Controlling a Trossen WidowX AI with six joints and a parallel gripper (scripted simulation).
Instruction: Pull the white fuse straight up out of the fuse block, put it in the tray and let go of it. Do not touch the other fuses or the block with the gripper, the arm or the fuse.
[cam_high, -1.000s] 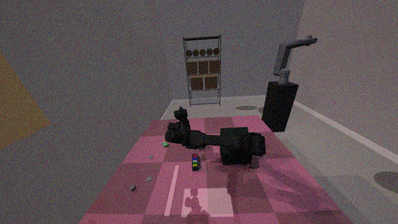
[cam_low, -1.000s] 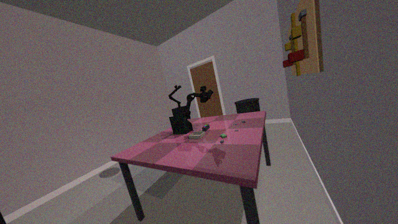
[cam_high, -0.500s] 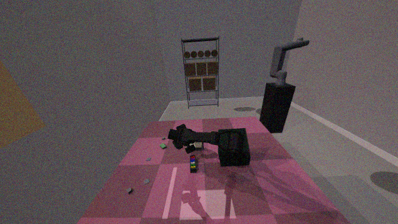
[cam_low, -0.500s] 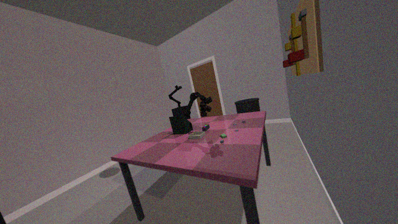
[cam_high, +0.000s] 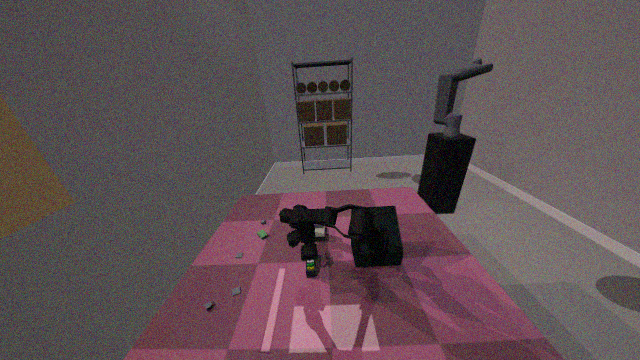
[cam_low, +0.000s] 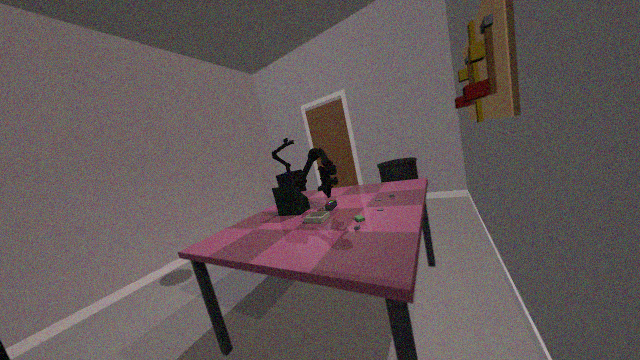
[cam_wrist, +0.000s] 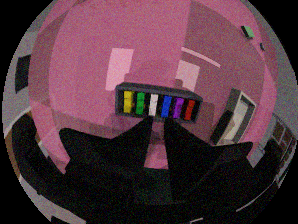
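Note:
The dark fuse block (cam_wrist: 194, 98) (cam_high: 311, 270) (cam_low: 330, 204) lies on the pink table and holds a row of coloured fuses. The white fuse (cam_wrist: 153, 104) stands third from the left, between a green fuse (cam_wrist: 140, 103) and a blue fuse (cam_wrist: 166, 106). My gripper (cam_wrist: 158, 120) (cam_high: 309, 254) (cam_low: 327, 192) points down just above the block. Its fingers are drawn almost together and nothing is between them. In the wrist view the fingertips reach toward the white fuse's near edge. The pale tray (cam_wrist: 241, 113) (cam_low: 316, 217) lies beside the block.
The arm's black base box (cam_high: 376, 237) (cam_low: 290, 198) stands on the table to the right of the block. A small green piece (cam_high: 262, 234) (cam_low: 359, 218) and several small grey bits (cam_high: 209, 305) lie scattered on the table's left side.

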